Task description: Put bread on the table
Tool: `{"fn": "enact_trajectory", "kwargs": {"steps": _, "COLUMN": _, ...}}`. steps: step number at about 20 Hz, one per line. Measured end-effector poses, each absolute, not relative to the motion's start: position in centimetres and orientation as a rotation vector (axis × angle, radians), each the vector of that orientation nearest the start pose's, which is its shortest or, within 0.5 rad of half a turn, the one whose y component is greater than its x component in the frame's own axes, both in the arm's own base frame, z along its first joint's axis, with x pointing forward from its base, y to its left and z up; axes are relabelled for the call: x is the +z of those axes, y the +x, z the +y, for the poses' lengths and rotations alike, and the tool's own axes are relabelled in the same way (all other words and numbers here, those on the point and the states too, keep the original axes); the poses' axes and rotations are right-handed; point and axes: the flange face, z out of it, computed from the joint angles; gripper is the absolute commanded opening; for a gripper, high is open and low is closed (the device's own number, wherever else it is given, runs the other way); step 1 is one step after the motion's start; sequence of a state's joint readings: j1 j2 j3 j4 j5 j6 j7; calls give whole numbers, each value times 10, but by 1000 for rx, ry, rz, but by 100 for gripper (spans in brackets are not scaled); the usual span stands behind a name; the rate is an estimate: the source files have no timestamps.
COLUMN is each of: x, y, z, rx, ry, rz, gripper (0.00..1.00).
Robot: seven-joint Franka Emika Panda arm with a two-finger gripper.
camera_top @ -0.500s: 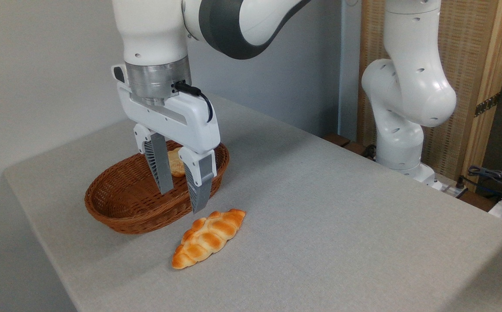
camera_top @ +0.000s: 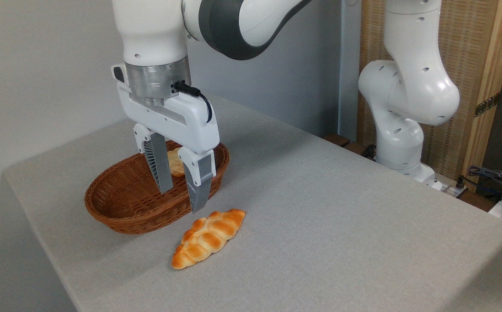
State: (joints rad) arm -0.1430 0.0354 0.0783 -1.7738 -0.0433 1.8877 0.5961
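Your end effector [camera_top: 180, 200] hangs open and empty in front of the wicker basket [camera_top: 116, 216]; bring it over and lower it squarely around the bun [camera_top: 175, 162].

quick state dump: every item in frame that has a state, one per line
gripper: jaws open, empty, above the table in front of the basket.
bread: in the basket, partly hidden behind the jaws, not gripped.
basket: upright on the table, holding only the bread.
braided loaf: lying flat on the table, beside the basket.
table: bears the basket and the loaf.
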Motion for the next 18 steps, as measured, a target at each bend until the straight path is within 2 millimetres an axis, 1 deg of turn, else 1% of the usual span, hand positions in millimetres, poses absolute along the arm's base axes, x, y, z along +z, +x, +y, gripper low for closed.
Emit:
{"fn": "enact_trajectory", "kwargs": {"steps": 14, "x": 536, "y": 581, "z": -45, "rx": -136, "ry": -2989, "rz": 1015, "gripper": 100}}
{"fn": "enact_trajectory", "kwargs": {"steps": 16, "x": 535, "y": 580, "z": -52, "rx": -137, "ry": -2990, "rz": 1032, "gripper": 100}}
{"fn": "enact_trajectory", "kwargs": {"steps": 18, "x": 534, "y": 578, "z": -70, "rx": -145, "ry": -3015, "rz": 1069, "gripper": 100}}
